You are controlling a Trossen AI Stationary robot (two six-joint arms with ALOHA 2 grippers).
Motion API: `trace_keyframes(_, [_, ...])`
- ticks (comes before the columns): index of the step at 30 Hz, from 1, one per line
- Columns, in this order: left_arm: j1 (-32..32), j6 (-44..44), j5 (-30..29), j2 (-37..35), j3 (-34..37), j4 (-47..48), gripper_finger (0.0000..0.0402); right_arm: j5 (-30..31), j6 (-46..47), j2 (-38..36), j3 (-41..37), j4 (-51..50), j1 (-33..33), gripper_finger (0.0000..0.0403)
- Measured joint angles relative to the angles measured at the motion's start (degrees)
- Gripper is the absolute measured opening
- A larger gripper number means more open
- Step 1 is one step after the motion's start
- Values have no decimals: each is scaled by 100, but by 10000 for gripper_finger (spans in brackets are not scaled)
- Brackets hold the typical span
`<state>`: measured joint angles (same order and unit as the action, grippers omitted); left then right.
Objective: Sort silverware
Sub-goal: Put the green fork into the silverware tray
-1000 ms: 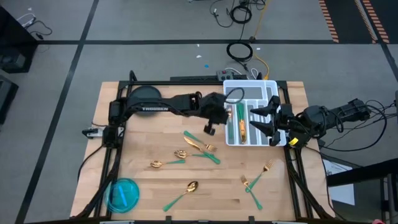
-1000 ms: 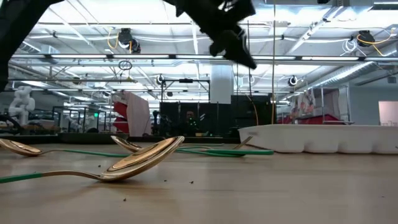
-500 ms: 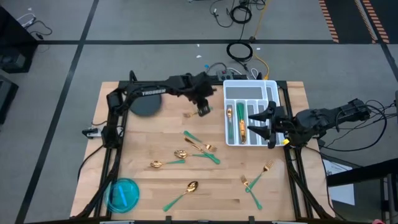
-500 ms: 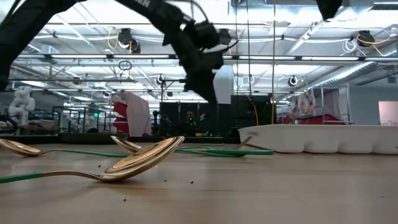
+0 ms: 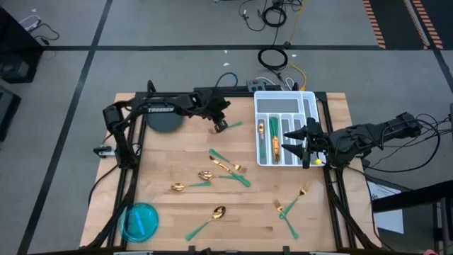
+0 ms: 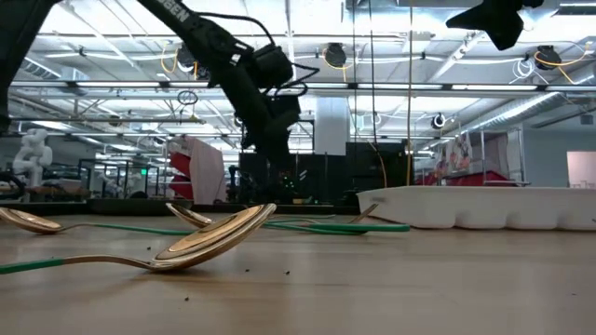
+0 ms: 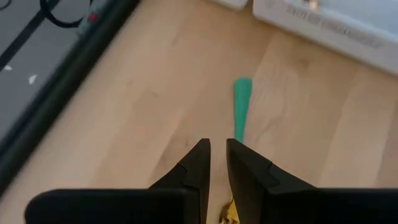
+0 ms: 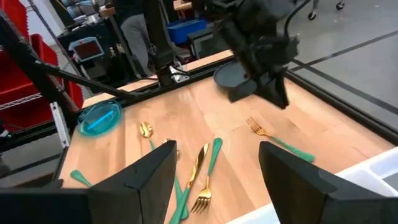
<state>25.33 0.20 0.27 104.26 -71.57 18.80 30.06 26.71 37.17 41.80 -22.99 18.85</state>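
The white tray near the table's far right corner holds several pieces of silverware. The left gripper hovers over a fork with fingers nearly together; the right gripper hangs above the tray, fingers apart.

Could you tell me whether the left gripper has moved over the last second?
Yes. The left gripper has drawn away from the white tray, toward the table's left.

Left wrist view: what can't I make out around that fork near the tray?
- Fork head: left wrist view, hidden behind the left gripper; only the green handle and a gold glint show.
- Tray contents: low view, its wall blocks them; high view, the right gripper covers some compartments.
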Motion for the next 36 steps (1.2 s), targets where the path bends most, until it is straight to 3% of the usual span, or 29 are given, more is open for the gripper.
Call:
trace_keyframes(21, [-403,9,-270,1259,152,-188,58,-23,107,0,0,54,-4,224])
trace_keyframes(25, [-392,13,4,1449,120,11,24,-51,112,0,0,229,2,224])
trace_keyframes(36, [-498,10,-214,1102,53,151,3,10,110,-14,2,309,0,224])
